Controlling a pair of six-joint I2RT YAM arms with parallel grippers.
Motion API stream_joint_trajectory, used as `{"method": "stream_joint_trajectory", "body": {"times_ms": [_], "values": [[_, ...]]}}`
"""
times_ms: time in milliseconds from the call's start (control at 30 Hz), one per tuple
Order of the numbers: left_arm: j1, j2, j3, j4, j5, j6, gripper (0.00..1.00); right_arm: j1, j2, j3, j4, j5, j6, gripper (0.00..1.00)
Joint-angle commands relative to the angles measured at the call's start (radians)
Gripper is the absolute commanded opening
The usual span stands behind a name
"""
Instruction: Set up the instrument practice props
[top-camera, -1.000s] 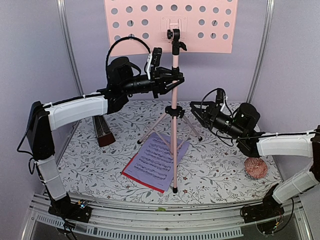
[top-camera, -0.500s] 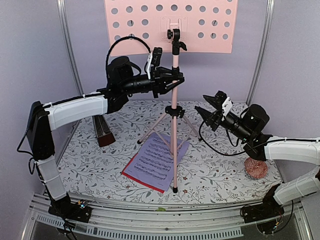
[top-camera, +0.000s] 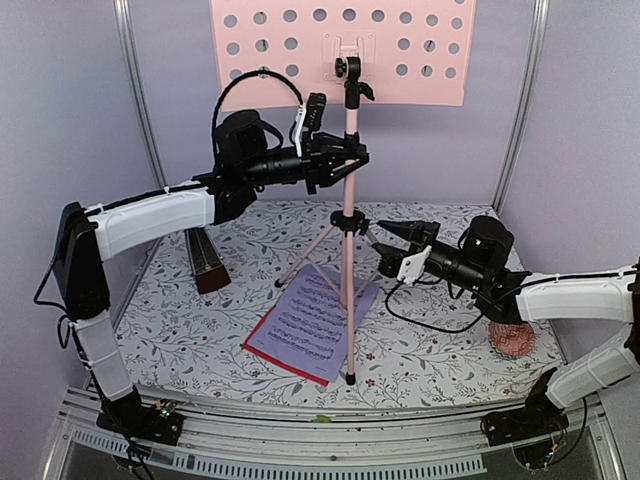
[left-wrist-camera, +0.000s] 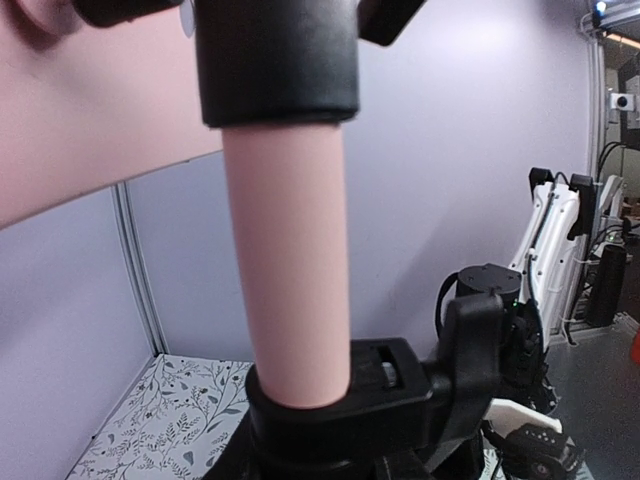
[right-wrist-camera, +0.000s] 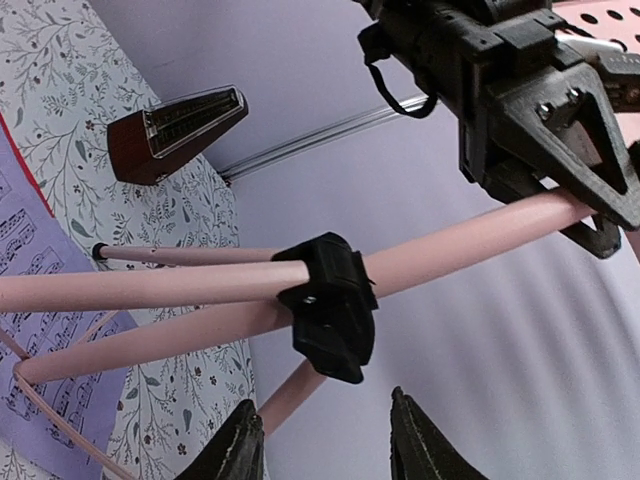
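Note:
The pink tripod music stand stands mid-table, its perforated pink desk at the top. My left gripper is shut on the stand's pole; the right wrist view shows its fingers clamped round it, and the pole fills the left wrist view. My right gripper is open and empty just right of the black tripod hub, which sits ahead of its fingertips. The lilac sheet lies on the red sheet under the stand. The dark brown metronome stands at the left.
A small pink knitted ball lies at the right, beside my right forearm. The tripod legs spread over the floral table cover. Lilac walls and metal posts close in the back and sides. The metronome also shows in the right wrist view.
My right gripper has swung down and left, from pointing up-left to level beside the tripod hub. My left gripper has stayed shut on the pole.

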Motion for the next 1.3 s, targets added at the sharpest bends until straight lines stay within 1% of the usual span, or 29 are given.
{"method": "stream_joint_trajectory", "body": {"times_ms": [0, 100, 300, 400, 600, 700, 800, 833, 867, 900, 1033, 1067, 1200, 1267], "values": [[-0.011, 0.029, 0.037, -0.024, -0.017, 0.012, 0.0, 0.033, 0.051, 0.051, -0.013, 0.013, -0.163, 0.42], [-0.014, 0.029, 0.04, -0.028, -0.017, 0.015, 0.0, 0.046, 0.08, 0.07, 0.006, 0.034, -0.18, 0.38], [-0.014, 0.027, 0.042, -0.037, -0.015, 0.021, 0.0, 0.057, 0.108, 0.068, 0.082, 0.064, -0.194, 0.37], [-0.014, 0.026, 0.043, -0.04, -0.015, 0.023, 0.0, 0.058, 0.115, 0.073, 0.085, 0.068, -0.195, 0.37], [-0.015, 0.025, 0.04, -0.037, -0.014, 0.025, 0.0, 0.057, 0.129, 0.084, 0.116, 0.096, -0.205, 0.32], [-0.015, 0.027, 0.04, -0.036, -0.014, 0.025, 0.0, 0.057, 0.134, 0.089, 0.114, 0.082, -0.208, 0.28], [-0.016, 0.028, 0.04, -0.035, -0.012, 0.025, 0.0, 0.057, 0.144, 0.103, 0.092, 0.068, -0.197, 0.21], [-0.016, 0.028, 0.04, -0.035, -0.011, 0.025, 0.0, 0.057, 0.145, 0.109, 0.078, 0.065, -0.189, 0.2], [-0.016, 0.028, 0.041, -0.034, -0.01, 0.025, 0.0, 0.058, 0.148, 0.113, 0.067, 0.063, -0.178, 0.14], [-0.016, 0.028, 0.042, -0.035, -0.009, 0.026, 0.0, 0.057, 0.147, 0.117, 0.057, 0.063, -0.17, 0.11], [-0.017, 0.028, 0.042, -0.039, -0.008, 0.029, 0.0, 0.057, 0.139, 0.135, 0.009, 0.053, -0.118, 0.01], [-0.017, 0.028, 0.041, -0.039, -0.006, 0.029, 0.0, 0.058, 0.134, 0.141, -0.013, 0.047, -0.095, 0.0], [-0.019, 0.026, 0.037, -0.042, -0.002, 0.032, 0.0, 0.056, 0.113, 0.17, -0.1, 0.029, 0.018, 0.0], [-0.019, 0.025, 0.034, -0.042, -0.002, 0.034, 0.0, 0.054, 0.093, 0.177, -0.147, 0.004, 0.112, 0.0]]}}
